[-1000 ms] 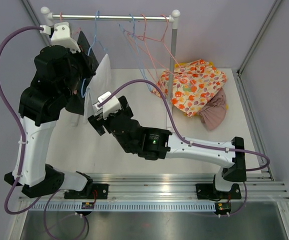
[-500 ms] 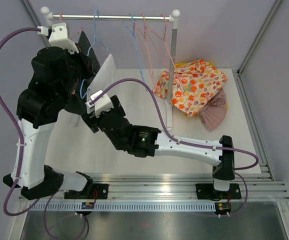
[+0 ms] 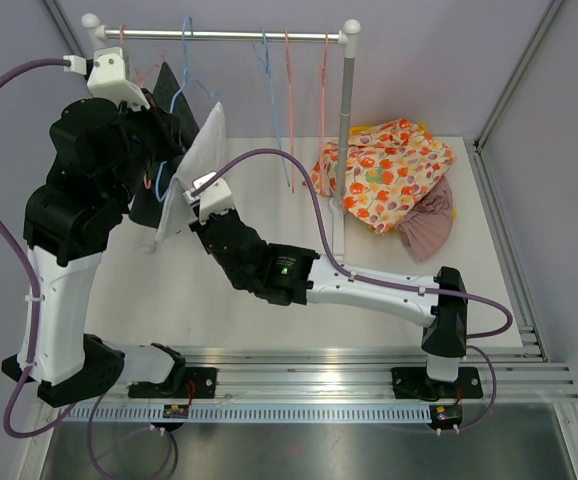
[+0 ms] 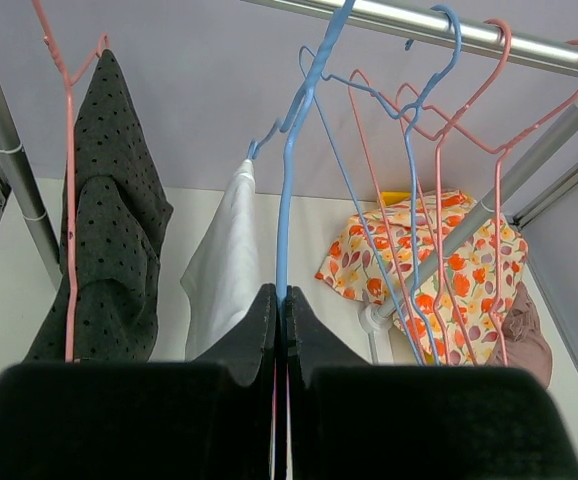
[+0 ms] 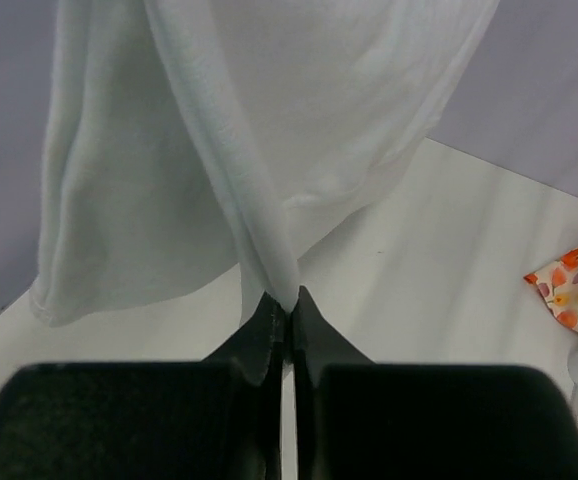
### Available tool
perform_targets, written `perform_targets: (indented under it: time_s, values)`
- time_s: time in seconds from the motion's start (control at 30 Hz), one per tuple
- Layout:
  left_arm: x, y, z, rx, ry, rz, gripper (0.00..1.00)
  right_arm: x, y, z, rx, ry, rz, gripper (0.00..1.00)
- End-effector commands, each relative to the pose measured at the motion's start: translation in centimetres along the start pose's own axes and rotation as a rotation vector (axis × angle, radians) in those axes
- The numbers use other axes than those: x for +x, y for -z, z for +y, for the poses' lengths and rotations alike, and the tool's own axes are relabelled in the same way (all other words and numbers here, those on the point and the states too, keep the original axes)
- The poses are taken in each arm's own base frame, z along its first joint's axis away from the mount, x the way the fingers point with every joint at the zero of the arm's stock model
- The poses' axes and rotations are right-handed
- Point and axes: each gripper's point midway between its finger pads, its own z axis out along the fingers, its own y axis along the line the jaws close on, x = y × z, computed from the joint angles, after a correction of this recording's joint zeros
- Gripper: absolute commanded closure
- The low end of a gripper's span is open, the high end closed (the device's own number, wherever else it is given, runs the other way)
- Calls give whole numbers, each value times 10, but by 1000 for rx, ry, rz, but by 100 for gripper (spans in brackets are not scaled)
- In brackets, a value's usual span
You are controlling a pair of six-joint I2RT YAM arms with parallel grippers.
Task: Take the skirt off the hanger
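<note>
A white skirt [image 3: 199,160] hangs from a blue hanger [image 4: 287,190] on the rail's left part. In the left wrist view the left gripper [image 4: 281,300] is shut on the hanger's blue wire, just below its twisted neck, with the skirt [image 4: 224,265] draped to its left. From below, the right gripper [image 5: 283,300] is shut on a fold of the skirt [image 5: 269,120] at its lower edge. From above, the right gripper [image 3: 191,195] sits at the cloth's lower edge, in plain view. The left arm hides its own fingers there.
A dark dotted garment [image 4: 109,230] hangs on a pink hanger at the rail's [image 3: 239,35] left end. Several empty blue and pink hangers [image 3: 289,90] hang further right. The rack's post [image 3: 344,130] stands beside a floral cloth pile [image 3: 389,170] and a mauve garment [image 3: 429,225].
The right arm has reached the skirt's lower edge and its jaws have shut on the cloth. The left arm has shifted slightly up and left with the hanger.
</note>
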Motion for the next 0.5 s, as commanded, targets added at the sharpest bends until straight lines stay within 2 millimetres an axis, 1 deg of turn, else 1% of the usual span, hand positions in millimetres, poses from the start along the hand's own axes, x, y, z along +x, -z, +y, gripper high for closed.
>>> perform_targets:
  time_s: [0.0, 0.03, 0.07, 0.1, 0.13, 0.17, 0.2, 0.23, 0.27, 0.33, 0.37, 0.4, 0.43, 0.47]
  values:
    - [-33, 14, -10, 60, 42, -118, 100, 8, -4, -1, -2, -47, -2, 100]
    - [-35, 14, -10, 60, 44, -122, 100, 12, -3, 1, -12, -58, 8, 100]
    - [-35, 14, -10, 58, 42, -123, 100, 34, -2, 0, -15, -44, 44, 100]
    - [-36, 14, -9, 56, 38, -125, 100, 47, 0, 0, -21, -49, 68, 100]
    - [-37, 14, -9, 53, 38, -127, 100, 52, 7, -3, -26, -74, 78, 100]
    - [-41, 16, -8, 48, 35, -138, 100, 94, 14, -4, -29, -85, 149, 100]
    - [-41, 16, -7, 45, 31, -140, 100, 110, 20, -5, -33, -102, 174, 100]
    - [-43, 16, -5, 36, 28, -145, 100, 145, 32, -12, -16, -105, 230, 100]
    - [-46, 17, -3, 27, 27, -153, 100, 162, 46, -7, -23, -95, 259, 100]
    - [-47, 17, -1, 15, 20, -159, 100, 191, 65, -9, 13, -99, 300, 100]
    - [-48, 17, 0, 6, 16, -162, 100, 214, 75, -14, 29, -76, 338, 100]
    - [-47, 16, 2, -1, 11, -159, 100, 226, 90, -12, 24, -54, 369, 100]
    - [-47, 15, 2, -7, 10, -160, 100, 229, 97, -15, 47, -93, 371, 100]
    - [-46, 14, 2, -8, 11, -158, 100, 237, 105, -19, 57, -84, 383, 100]
